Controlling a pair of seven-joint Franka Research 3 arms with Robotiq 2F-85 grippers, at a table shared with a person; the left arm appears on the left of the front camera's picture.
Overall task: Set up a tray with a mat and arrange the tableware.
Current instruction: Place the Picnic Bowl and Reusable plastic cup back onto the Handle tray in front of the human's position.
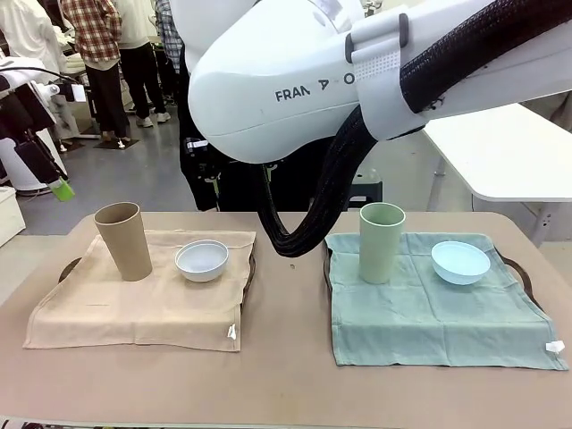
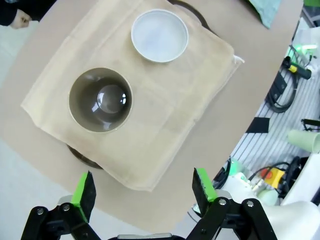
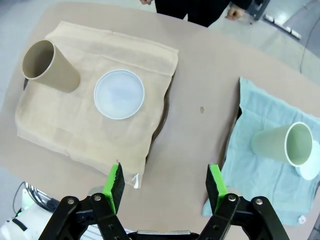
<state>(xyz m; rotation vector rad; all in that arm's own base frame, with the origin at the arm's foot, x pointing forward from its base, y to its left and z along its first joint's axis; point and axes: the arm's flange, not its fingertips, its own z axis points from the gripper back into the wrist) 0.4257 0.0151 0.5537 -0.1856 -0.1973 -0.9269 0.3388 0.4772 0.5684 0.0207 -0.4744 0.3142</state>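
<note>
Front view: a white robot arm (image 1: 295,80) with black corrugated hose fills the top, hiding most of the person behind the table. At 9 o'clock, a tall tan handleless cup (image 1: 123,239) and small white round bowl (image 1: 202,260) stand on a beige cloth mat (image 1: 134,308); at 3 o'clock, a tall pale green handleless cup (image 1: 382,241) and light blue round bowl (image 1: 460,262) stand on a green cloth mat (image 1: 429,313). Dark tray rims peek from under both mats.

Left wrist view: the left gripper (image 2: 145,192) hangs high above the beige mat, jaws spread wide, holding nothing.

Right wrist view: the right gripper (image 3: 165,187) hovers over bare tabletop between the mats, jaws wide apart, empty. The blue bowl is mostly hidden behind the green cup at 3 o'clock.
</note>
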